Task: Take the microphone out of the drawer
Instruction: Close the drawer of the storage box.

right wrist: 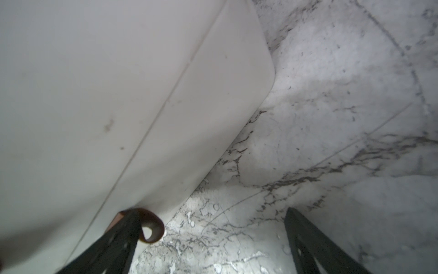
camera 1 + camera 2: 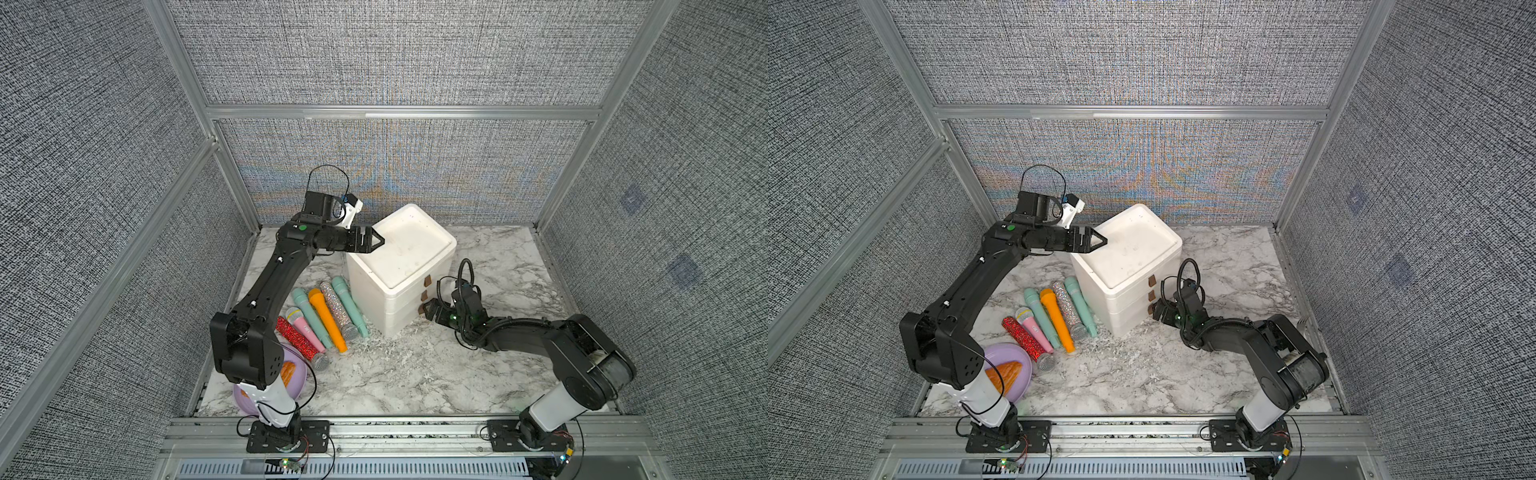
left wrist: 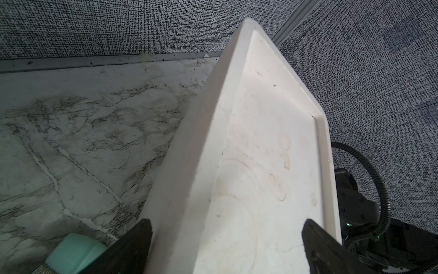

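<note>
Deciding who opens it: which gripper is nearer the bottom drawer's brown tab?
Right. The right gripper is at the bottom tab, jaws open, one of them right beside it. The left gripper is up at the top edge of the white drawer box, also open.
</note>
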